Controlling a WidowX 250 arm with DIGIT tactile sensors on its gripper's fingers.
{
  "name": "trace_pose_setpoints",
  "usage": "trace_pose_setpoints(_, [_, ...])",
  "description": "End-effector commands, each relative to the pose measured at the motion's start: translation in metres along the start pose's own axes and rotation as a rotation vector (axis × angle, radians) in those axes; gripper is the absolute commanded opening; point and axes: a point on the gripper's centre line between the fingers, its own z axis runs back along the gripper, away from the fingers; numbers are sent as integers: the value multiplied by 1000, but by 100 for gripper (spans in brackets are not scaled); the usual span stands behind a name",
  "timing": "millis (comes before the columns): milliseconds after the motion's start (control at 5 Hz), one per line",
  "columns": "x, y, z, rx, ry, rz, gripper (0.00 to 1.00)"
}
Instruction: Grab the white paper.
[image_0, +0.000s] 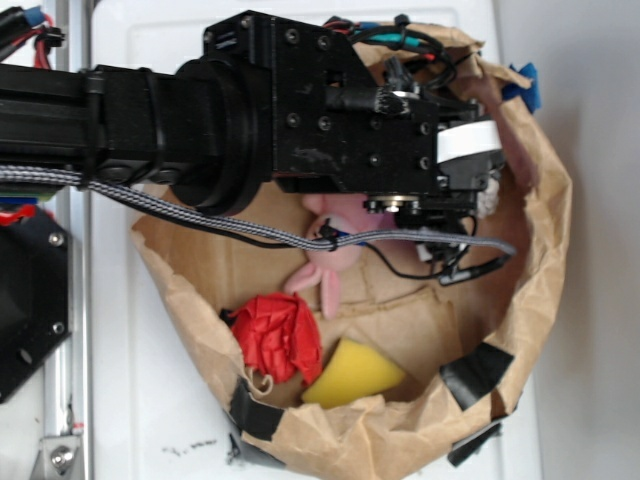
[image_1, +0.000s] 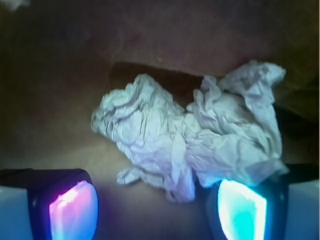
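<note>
Paper (image_1: 190, 137) lies ahead of the open jaws, offset right. Judgement: shift the gripper (image_1: 157, 207) right to centre it, descend, then close on the bulk.

The crumpled brown paper bag (image_0: 545, 290) walled in everything, its rolled rim rising all round, so the only way in was from above. Inside the bag, the pink plush bunny (image_0: 325, 265) lay near the middle, with the red paper wad (image_0: 278, 335) and the yellow sponge wedge (image_0: 352, 372) close beside it toward the bag's taped edge. The white paper (image_1: 200, 135) sat by the bag's far wall, apart from the others. The pincer (image_1: 157, 207) stood wide, bare bag floor between its pads, the paper's lower edge touching one pad (image_1: 241, 209).
</note>
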Motion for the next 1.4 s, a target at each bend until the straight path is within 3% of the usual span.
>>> trace_pose_setpoints(0, [34,1,15,19,-118,54,100])
trace_pose_setpoints(400, [38,6,15,68,-181,163,100])
trace_pose_setpoints(600, [39,6,12,68,-165,197,0])
trace_pose_setpoints(1200, [36,6,8,83,-160,171,0])
